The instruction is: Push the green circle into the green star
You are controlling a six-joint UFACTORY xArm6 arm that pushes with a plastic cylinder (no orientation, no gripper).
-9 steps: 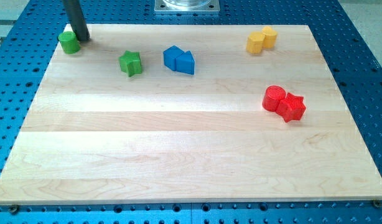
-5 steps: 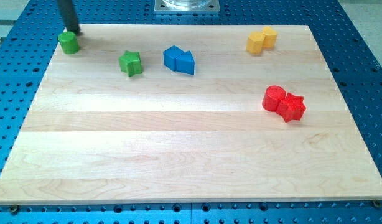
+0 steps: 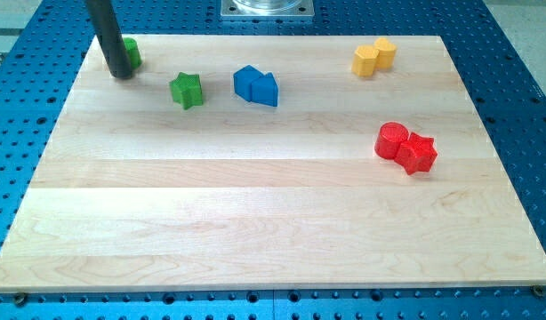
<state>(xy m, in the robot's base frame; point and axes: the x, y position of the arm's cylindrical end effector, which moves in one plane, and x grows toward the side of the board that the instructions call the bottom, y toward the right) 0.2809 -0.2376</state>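
Note:
The green circle (image 3: 132, 52) sits near the board's top left corner, mostly hidden behind my dark rod. My tip (image 3: 122, 74) rests on the board at the circle's lower left side, touching or almost touching it. The green star (image 3: 187, 90) lies to the right of the tip and a little lower than the circle, apart from both.
A blue pair of blocks (image 3: 256, 85) lies right of the green star. A yellow pair (image 3: 373, 56) sits at the top right. A red circle (image 3: 391, 140) touches a red star (image 3: 419, 153) at the right. The wooden board (image 3: 255, 213) lies on a blue perforated table.
The rod swung from above the circle round to its lower left side. The green circle has shifted to the right and slightly up. The green star has not moved.

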